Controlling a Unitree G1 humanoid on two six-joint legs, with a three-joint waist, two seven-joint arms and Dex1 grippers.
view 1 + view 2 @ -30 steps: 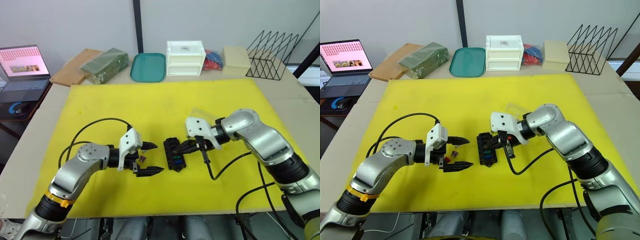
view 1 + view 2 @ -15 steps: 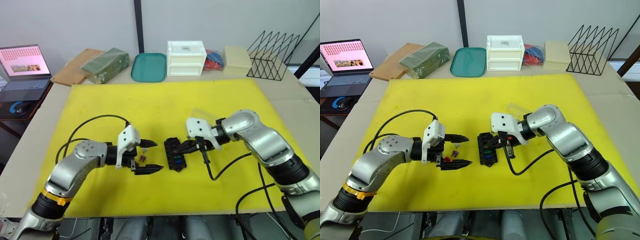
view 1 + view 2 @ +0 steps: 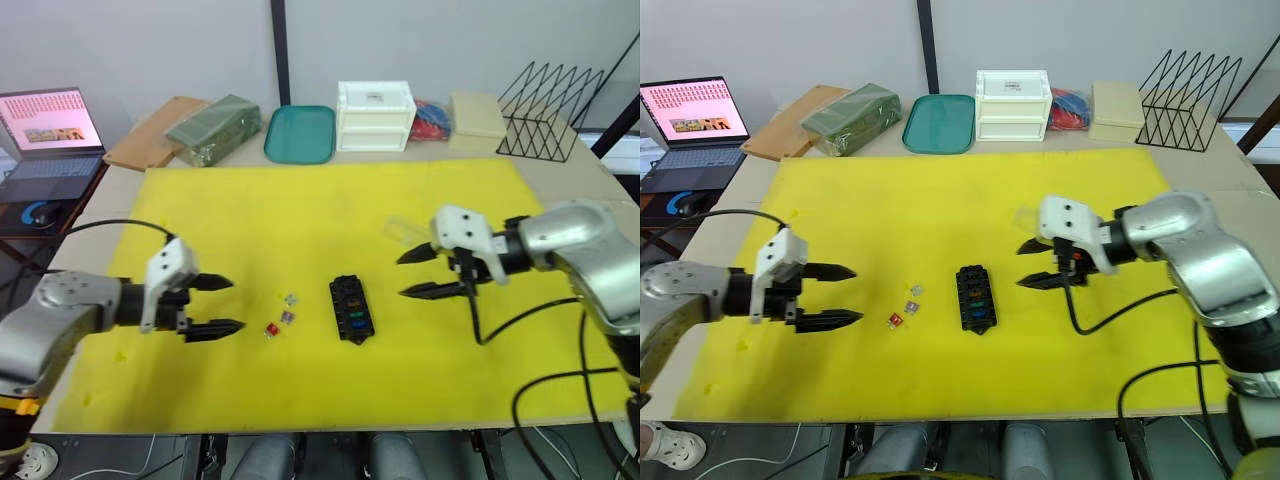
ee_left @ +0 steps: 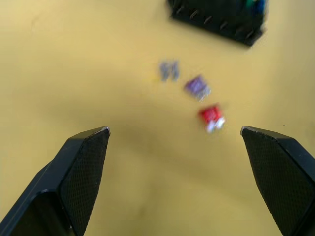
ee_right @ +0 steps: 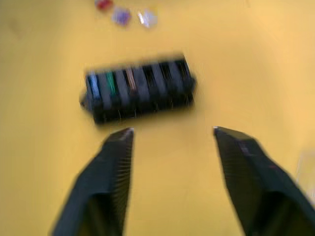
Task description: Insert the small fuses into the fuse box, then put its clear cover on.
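With both the left gripper [image 3: 214, 304] and the right gripper [image 3: 420, 272] hanging wide and empty, three tiny loose translucent plastic blade fuses [image 3: 281, 318] are lying beside the small black slotted fuse box [image 3: 351, 309], likely light, slick, and best pinched across their flat faces.

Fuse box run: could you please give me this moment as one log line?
fuse box: three fuses seated | loose fuses: three on mat | left gripper: open, empty | right gripper: open, empty | clear cover: off
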